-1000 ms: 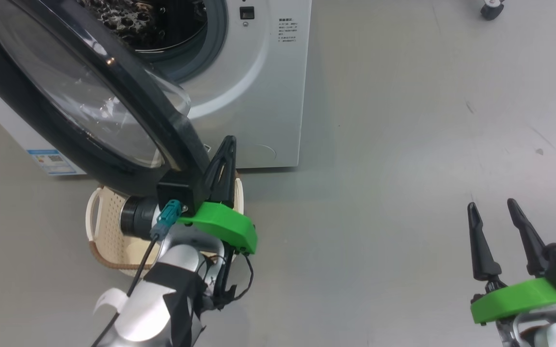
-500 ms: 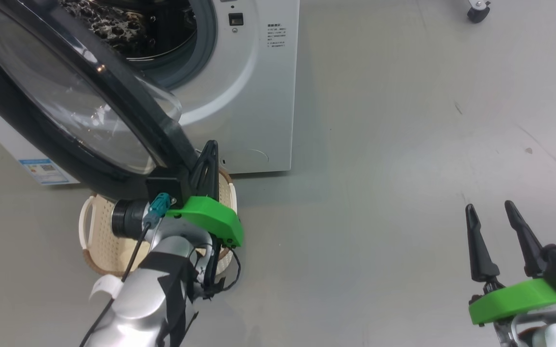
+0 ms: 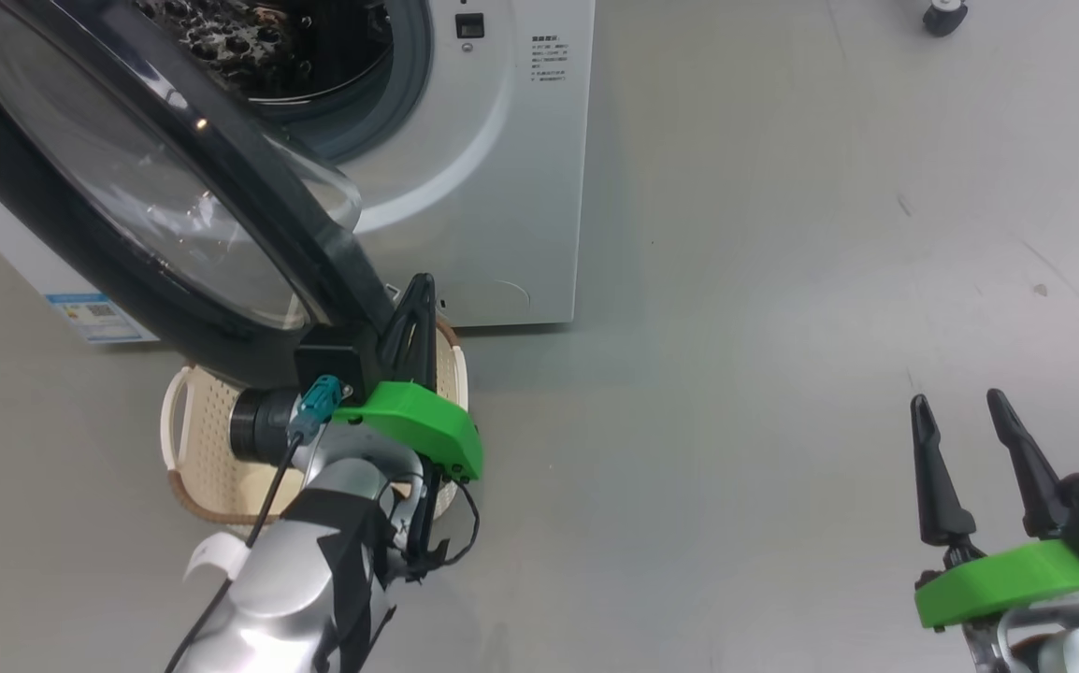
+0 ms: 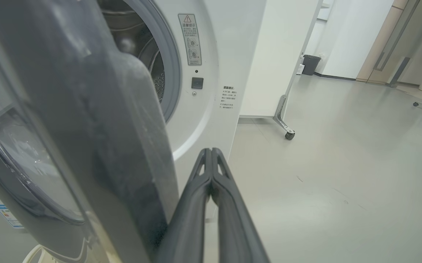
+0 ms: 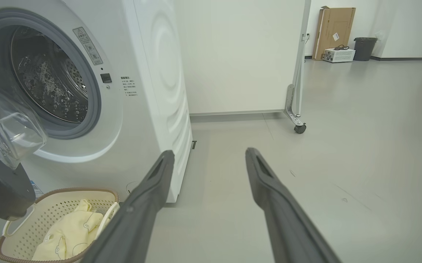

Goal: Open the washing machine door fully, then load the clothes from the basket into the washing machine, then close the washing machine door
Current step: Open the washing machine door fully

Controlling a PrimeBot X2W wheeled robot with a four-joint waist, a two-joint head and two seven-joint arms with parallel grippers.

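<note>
The washing machine (image 3: 502, 187) stands at the upper left with its steel drum (image 5: 46, 84) exposed. The washing machine door (image 3: 156, 206), with black rim and glass bowl, hangs partly open towards me. My left gripper (image 3: 420, 285) is shut with nothing in it. Its fingers (image 4: 211, 175) lie close against the inner side of the door's lower rim (image 4: 123, 146). The basket (image 5: 68, 193) sits on the floor below the door, partly hidden by my left arm in the head view. It holds the pale yellow clothes (image 5: 72, 230). My right gripper (image 3: 957, 400) hovers open at the lower right, far from the machine.
A white partition panel (image 5: 240, 54) on casters (image 5: 299, 128) stands behind the machine to its right. A cardboard box (image 5: 333, 33) and a dark bin (image 5: 364, 47) are far back by the wall. Bare grey floor (image 3: 783, 327) stretches right of the machine.
The head view shifted a little left and back. My left gripper slid slightly left along the door's lower rim. The door and the right gripper have barely moved.
</note>
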